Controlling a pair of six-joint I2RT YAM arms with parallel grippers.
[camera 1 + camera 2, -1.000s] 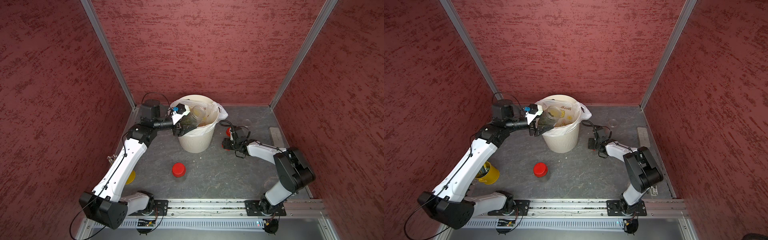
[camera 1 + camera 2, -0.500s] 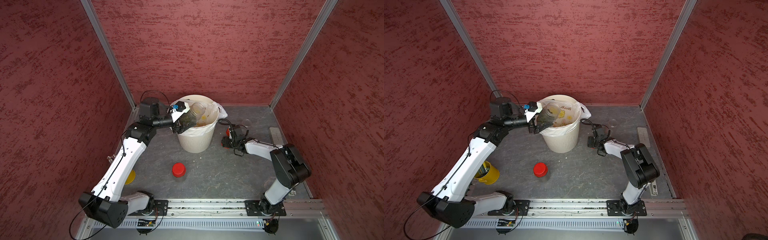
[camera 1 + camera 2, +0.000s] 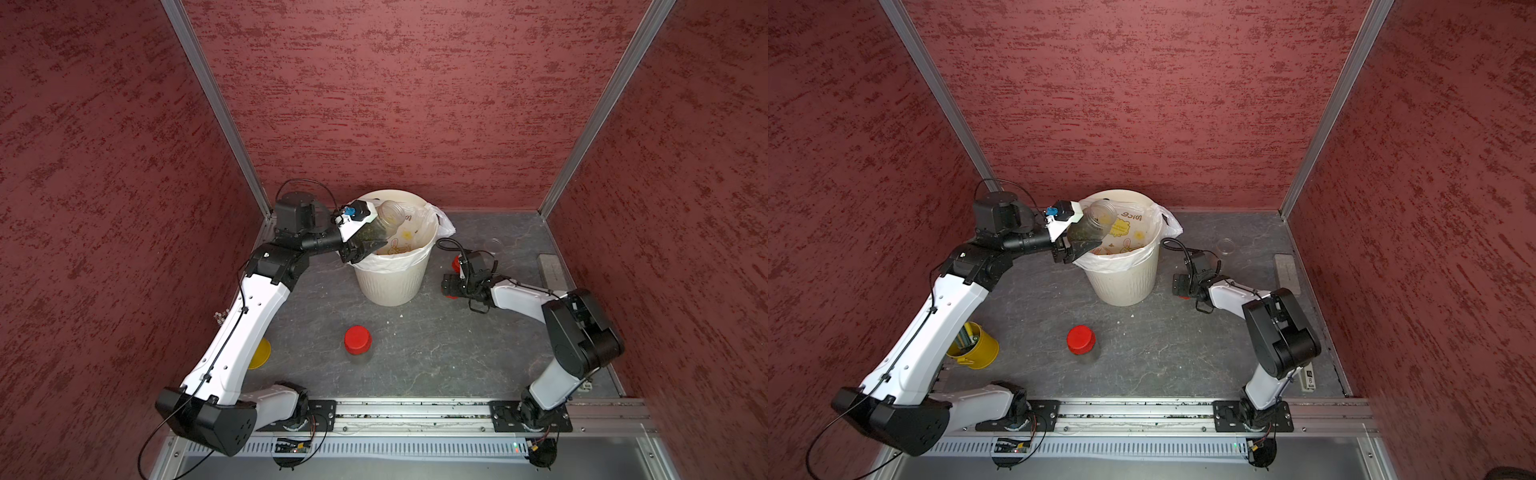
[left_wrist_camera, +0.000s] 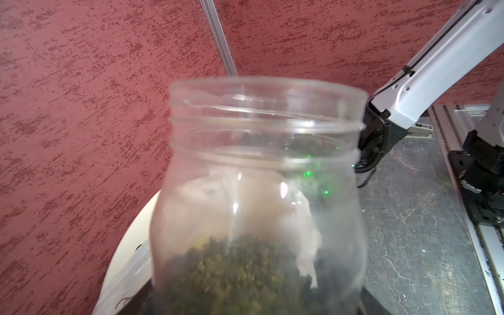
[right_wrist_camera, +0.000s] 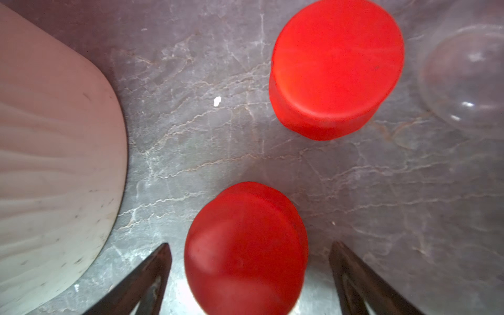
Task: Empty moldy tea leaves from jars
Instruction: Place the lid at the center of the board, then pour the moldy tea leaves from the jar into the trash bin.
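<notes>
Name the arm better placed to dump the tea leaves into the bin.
Left. Its jaws grip the open jar, tilted over the bin, leaves inside. The right jaws stand open either side of a red lid, holding nothing.

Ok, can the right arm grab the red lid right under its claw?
Probably yes. The right gripper is open, its jaws standing either side of that red lid with a gap on each side, and nothing else lies between them.

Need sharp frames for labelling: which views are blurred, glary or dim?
Left wrist view: the open jar fills the frame, soft-focused, with green glints on its wall. Right wrist view: the near red lid and the dark fingers are blurred, and the table beside them glares white. Both top views: sharp, evenly lit.
</notes>
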